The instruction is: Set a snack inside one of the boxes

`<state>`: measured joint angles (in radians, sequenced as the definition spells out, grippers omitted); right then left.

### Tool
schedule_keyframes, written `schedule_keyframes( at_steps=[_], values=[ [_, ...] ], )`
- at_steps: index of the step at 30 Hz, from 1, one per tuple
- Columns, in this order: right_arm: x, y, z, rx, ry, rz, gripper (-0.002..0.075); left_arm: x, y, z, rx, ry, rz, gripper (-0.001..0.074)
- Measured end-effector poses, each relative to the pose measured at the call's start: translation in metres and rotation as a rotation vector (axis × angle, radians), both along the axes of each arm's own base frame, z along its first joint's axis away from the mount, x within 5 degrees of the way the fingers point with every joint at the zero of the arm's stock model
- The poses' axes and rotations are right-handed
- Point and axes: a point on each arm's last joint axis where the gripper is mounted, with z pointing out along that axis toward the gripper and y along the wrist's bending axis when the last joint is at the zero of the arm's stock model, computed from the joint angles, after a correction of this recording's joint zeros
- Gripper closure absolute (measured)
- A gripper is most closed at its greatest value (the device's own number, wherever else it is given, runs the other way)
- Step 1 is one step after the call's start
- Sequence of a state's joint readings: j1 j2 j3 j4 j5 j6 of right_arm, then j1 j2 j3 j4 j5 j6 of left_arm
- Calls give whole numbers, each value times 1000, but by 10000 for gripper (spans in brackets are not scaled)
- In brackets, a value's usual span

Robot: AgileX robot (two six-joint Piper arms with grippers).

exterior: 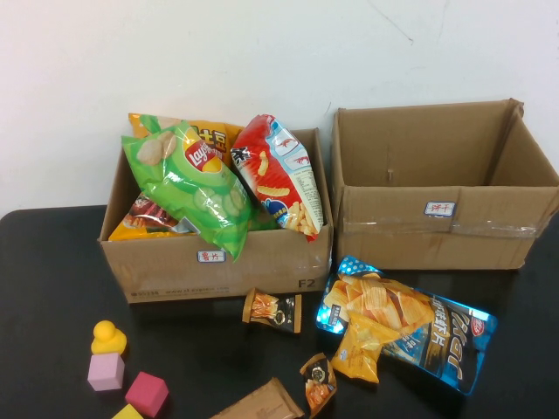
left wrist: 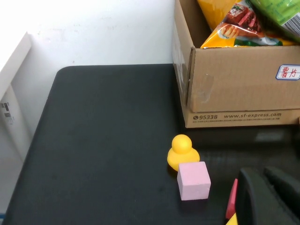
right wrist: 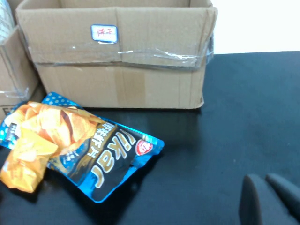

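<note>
Black table (exterior: 52,297) carries two boxes (exterior: 218,253), snack packets (exterior: 406,327), toy blocks (exterior: 106,371).

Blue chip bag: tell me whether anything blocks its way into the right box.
Nothing visible does. The blue chip bag lies flat on the table just in front of the right box, whose top is open and which looks empty. The right tool hangs beside the bag over bare table; the left tool is near the pink cube.
</note>
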<state>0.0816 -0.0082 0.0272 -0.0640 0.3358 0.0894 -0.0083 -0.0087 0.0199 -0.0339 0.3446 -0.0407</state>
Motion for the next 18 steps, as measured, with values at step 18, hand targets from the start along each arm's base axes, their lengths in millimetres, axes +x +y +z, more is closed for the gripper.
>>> schedule_keyframes(
  at_steps=[18],
  values=[
    [0, -4, 0, -20, -1, -61, 727, 0, 0, 0, 0, 0, 0, 736]
  ],
)
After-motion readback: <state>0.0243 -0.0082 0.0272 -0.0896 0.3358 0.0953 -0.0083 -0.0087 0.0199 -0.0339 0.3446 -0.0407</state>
